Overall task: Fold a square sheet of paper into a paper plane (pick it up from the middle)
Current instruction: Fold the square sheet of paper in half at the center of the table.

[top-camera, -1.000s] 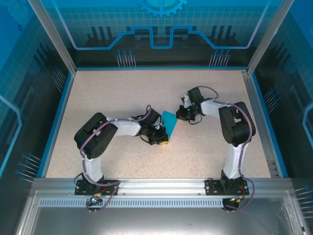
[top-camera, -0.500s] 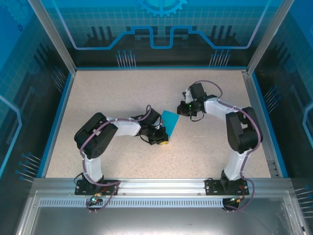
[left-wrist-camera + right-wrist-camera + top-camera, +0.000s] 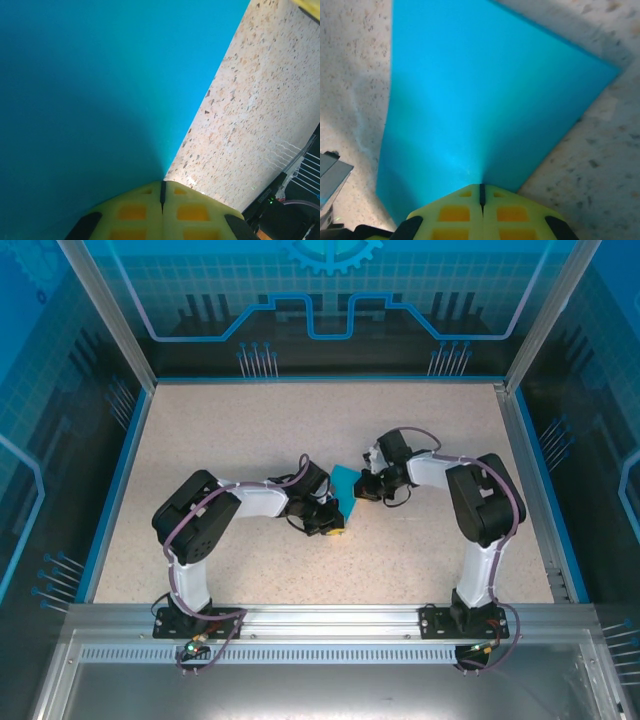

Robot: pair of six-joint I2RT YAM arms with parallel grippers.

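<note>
Since the earlier frame the right arm has swung back in from the far side, and the right gripper [image 3: 363, 487] now sits closer over the square sheet of paper [image 3: 345, 481], hiding more of the cyan than before; the left arm has not shifted. The sheet lies about the middle of the surface [image 3: 240, 425], between the two grippers and well away from every edge. The left gripper [image 3: 334, 528] is at the sheet's near end, the right at the side toward the right edge. In the left wrist view the left gripper [image 3: 162, 192] has its jaws pressed together, with one straight edge of the paper [image 3: 100, 100] running into the seam, so it appears to pinch that edge. The right gripper [image 3: 481, 196] is likewise closed tight, the paper [image 3: 470, 100] fanning out from its tips with a faint crease and a shadow beneath, which suggests the sheet is raised off the surface there. The step in hand looks like forming a fold. To do it well, one gripper should anchor while the other carries its edge over slowly, keeping the paper taut but not stretched, lining up the edges before pressing the crease flat.
</note>
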